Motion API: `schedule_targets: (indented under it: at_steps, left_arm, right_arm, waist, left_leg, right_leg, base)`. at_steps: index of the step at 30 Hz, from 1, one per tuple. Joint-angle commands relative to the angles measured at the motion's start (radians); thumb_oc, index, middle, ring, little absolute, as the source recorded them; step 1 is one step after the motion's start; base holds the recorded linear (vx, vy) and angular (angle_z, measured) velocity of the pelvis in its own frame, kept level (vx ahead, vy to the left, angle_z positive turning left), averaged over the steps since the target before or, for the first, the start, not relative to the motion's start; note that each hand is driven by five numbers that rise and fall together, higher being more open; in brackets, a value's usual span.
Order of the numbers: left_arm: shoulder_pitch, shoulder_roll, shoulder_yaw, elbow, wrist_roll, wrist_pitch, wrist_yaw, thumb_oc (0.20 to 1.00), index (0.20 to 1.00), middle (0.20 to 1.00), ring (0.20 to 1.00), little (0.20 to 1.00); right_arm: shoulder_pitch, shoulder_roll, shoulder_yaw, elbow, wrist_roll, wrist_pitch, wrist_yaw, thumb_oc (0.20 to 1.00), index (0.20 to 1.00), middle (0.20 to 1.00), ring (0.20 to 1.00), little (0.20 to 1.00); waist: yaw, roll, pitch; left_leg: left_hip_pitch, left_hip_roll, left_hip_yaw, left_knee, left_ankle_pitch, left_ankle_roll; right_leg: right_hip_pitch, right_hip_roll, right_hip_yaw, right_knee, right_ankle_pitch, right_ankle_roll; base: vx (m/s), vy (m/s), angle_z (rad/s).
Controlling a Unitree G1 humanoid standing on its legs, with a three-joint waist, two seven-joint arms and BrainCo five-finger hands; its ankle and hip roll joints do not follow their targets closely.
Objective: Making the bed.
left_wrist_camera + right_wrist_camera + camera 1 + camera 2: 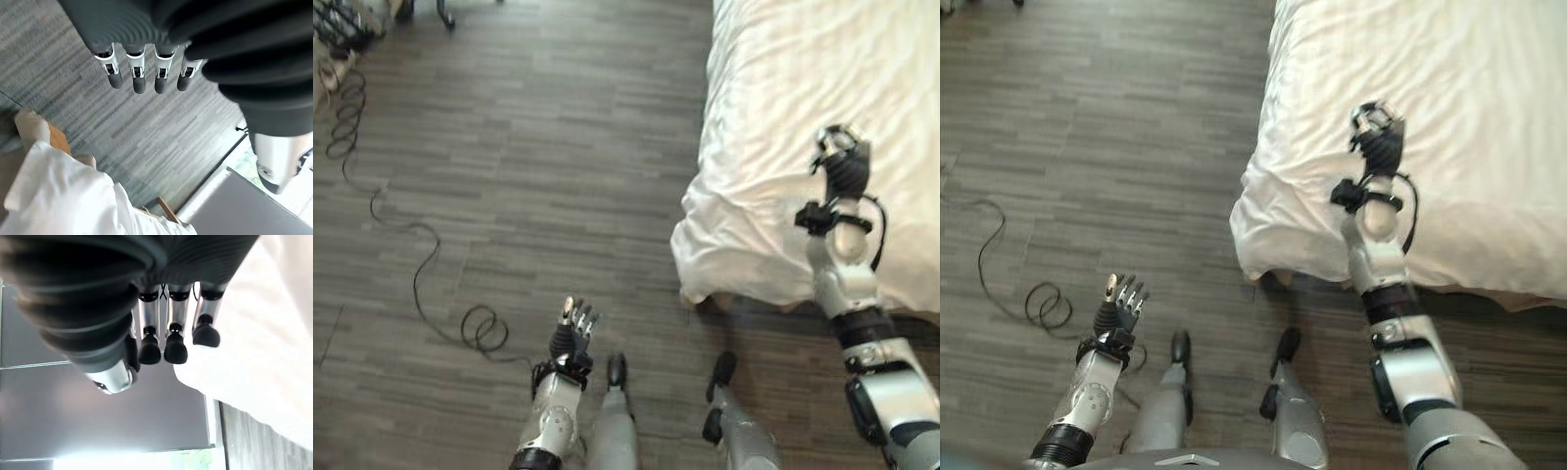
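The bed (803, 108) stands at the right under a wrinkled white sheet (1449, 127). The sheet's near corner (724, 250) hangs over the bed's edge toward the floor. My right hand (843, 162) is raised over the sheet close to that corner, and its fingers (176, 340) are curled with nothing in them. My left hand (574, 333) is low at the left over the wooden floor, away from the bed, with its fingers (138, 73) straight and holding nothing. In the left wrist view the sheet (63, 196) lies over a wooden bed frame (57, 141).
Dark wood-plank floor (538, 147) stretches left of the bed. The legs of a chair (442, 14) and a dark bundle (340, 25) are at the far left. The bed's near edge (773, 299) is ahead to the right.
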Motion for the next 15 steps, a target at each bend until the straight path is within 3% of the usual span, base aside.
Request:
schedule_targets:
  at_steps: [1,4,5,8,9,10,11,15]
  left_arm:
    - [-0.073,0.057,-0.043,-0.020,-0.008,-0.046,-0.021,1.000,1.000,1.000,1.000,1.000]
    - [-0.063,0.057,-0.060,0.014,-0.004,-0.043,-0.037,1.000,1.000,1.000,1.000,1.000]
    - [-0.056,0.053,-0.070,0.038,-0.012,-0.044,-0.048,1.000,1.000,1.000,1.000,1.000]
    - [-0.047,0.041,-0.074,0.060,-0.024,-0.038,-0.055,1.000,1.000,1.000,1.000,1.000]
    - [-0.047,0.036,-0.072,0.062,-0.033,-0.037,-0.056,1.000,1.000,1.000,1.000,1.000]
    - [-0.053,0.022,-0.071,0.071,-0.051,-0.031,-0.057,1.000,1.000,1.000,1.000,1.000]
    - [-0.052,0.025,-0.069,0.072,-0.052,-0.031,-0.058,1.000,1.000,1.000,1.000,1.000]
    - [-0.104,-0.013,-0.044,0.069,-0.107,-0.024,-0.060,1.000,1.000,1.000,1.000,1.000]
  right_arm:
    - [-0.106,-0.034,-0.025,0.016,0.108,-0.058,-0.014,0.200,0.200,0.200,0.200,0.200]
    - [-0.198,-0.093,-0.053,0.120,0.202,-0.082,-0.019,0.200,0.200,0.200,0.200,0.200]
    - [-0.258,-0.112,-0.067,0.172,0.304,-0.114,-0.006,0.200,0.200,0.200,0.200,0.200]
    - [-0.282,-0.097,-0.082,0.190,0.387,-0.142,0.011,0.200,0.200,0.200,0.200,0.200]
    - [-0.281,-0.072,-0.094,0.180,0.426,-0.160,0.019,0.200,0.200,0.200,0.200,0.200]
    - [-0.261,0.013,-0.125,0.146,0.504,-0.194,0.042,0.200,0.200,0.200,0.200,0.200]
    - [-0.255,0.017,-0.126,0.141,0.506,-0.196,0.044,0.200,0.200,0.200,0.200,0.200]
    - [-0.152,0.248,-0.137,0.033,0.567,-0.220,0.097,0.200,0.200,0.200,0.200,0.200]
  waist:
    - [0.021,-0.012,0.049]
    - [0.036,0.020,0.072]
    - [0.049,0.042,0.084]
    - [0.062,0.056,0.078]
    - [0.067,0.063,0.081]
    - [0.073,0.074,0.071]
    - [0.072,0.071,0.067]
    - [0.067,0.082,0.064]
  left_leg:
    - [0.022,0.006,0.077,0.006,-0.091,-0.071]
    - [-0.057,0.002,0.075,0.006,-0.079,-0.086]
    - [-0.125,-0.001,0.078,0.006,-0.071,-0.093]
    - [-0.191,-0.005,0.073,0.006,-0.064,-0.092]
    - [-0.215,-0.008,0.067,0.006,-0.062,-0.091]
    - [-0.256,-0.012,0.059,0.006,-0.060,-0.088]
    - [-0.260,-0.012,0.059,0.006,-0.059,-0.088]
    - [-0.277,-0.016,0.054,0.006,-0.061,-0.085]
  right_leg:
    - [0.048,-0.072,-0.007,0.020,-0.148,0.107]
    - [-0.016,-0.083,-0.016,0.018,-0.138,0.118]
    - [-0.082,-0.091,-0.017,0.016,-0.125,0.130]
    - [-0.150,-0.088,-0.013,0.016,-0.117,0.135]
    - [-0.176,-0.086,-0.008,0.016,-0.113,0.138]
    - [-0.222,-0.083,0.000,0.018,-0.108,0.139]
    - [-0.227,-0.083,0.000,0.018,-0.108,0.139]
    - [-0.253,-0.082,0.001,0.019,-0.100,0.135]
  base:
    - [0.05,-0.085,0.05]
    - [-0.04,-0.040,0.17]
    - [-0.07,0.008,0.12]
    - [-0.04,0.019,0.01]
    - [-0.01,0.052,0.00]
    - [0.00,0.038,0.01]
    - [0.01,0.047,-0.02]
    - [0.01,0.068,-0.08]
